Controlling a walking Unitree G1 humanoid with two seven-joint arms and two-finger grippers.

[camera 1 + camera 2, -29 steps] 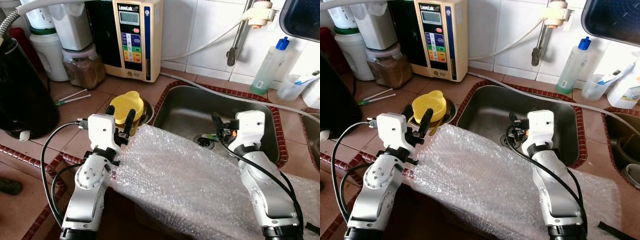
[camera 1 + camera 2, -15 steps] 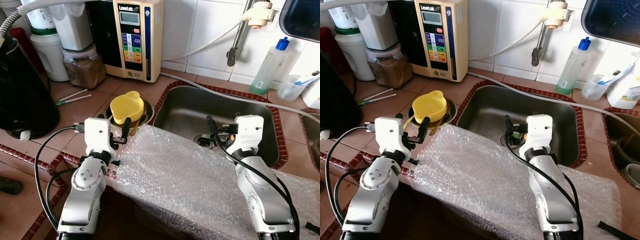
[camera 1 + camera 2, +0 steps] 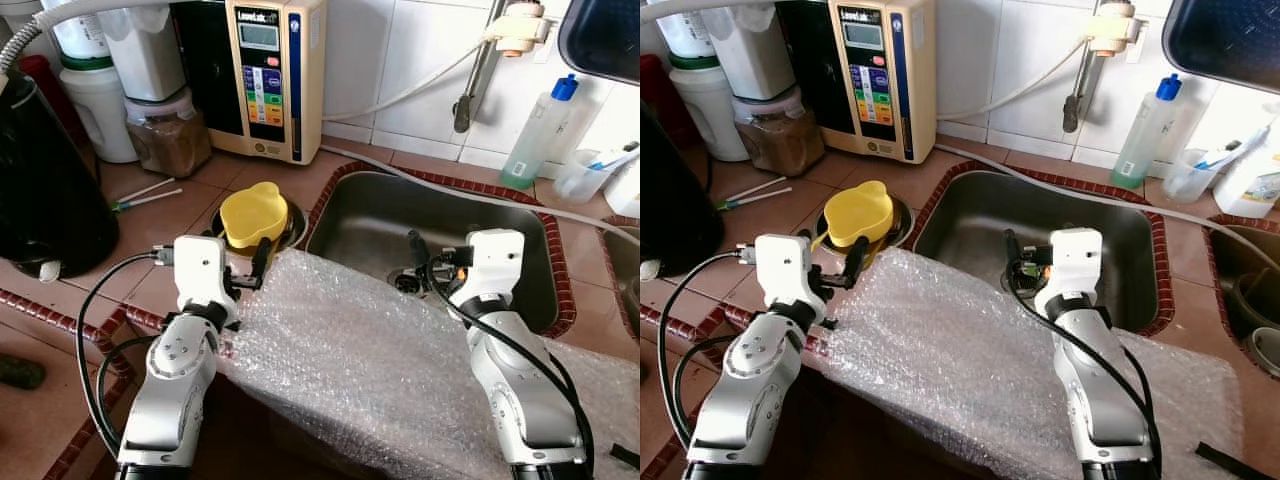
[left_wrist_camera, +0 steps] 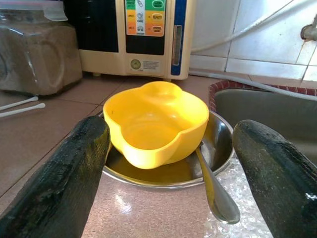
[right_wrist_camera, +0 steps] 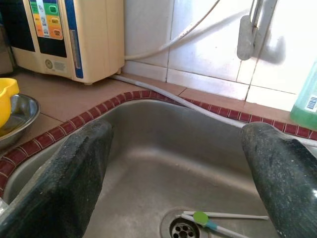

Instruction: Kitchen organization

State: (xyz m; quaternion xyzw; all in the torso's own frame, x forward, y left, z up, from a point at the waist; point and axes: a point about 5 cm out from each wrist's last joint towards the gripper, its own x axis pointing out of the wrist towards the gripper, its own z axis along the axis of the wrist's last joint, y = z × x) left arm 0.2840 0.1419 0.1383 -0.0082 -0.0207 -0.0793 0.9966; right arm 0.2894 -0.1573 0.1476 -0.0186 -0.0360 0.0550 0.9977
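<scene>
A yellow bowl [image 3: 253, 212] sits inside a steel bowl [image 4: 218, 148] on the tiled counter, left of the sink [image 3: 370, 225]. A spoon [image 4: 215, 191] leans out of the steel bowl. A sheet of bubble wrap [image 3: 360, 360] lies over the counter's front and the sink's near rim. My left gripper [image 3: 243, 270] is open at the wrap's far left corner, just short of the yellow bowl, with nothing held. My right gripper [image 3: 428, 262] is open and empty over the sink's near part, above the drain [image 5: 182, 229].
A cream water machine [image 3: 265, 75], a jar of brown powder [image 3: 165, 135] and a black appliance [image 3: 45, 190] stand at the back left. Two thin sticks [image 3: 145, 195] lie on the counter. A blue-capped bottle [image 3: 540, 130] stands behind the sink. A green-tipped stick [image 5: 218, 218] lies by the drain.
My left gripper has stayed about where it was, near the yellow bowl at the wrap's edge. The right gripper has shifted a little left and lower over the sink.
</scene>
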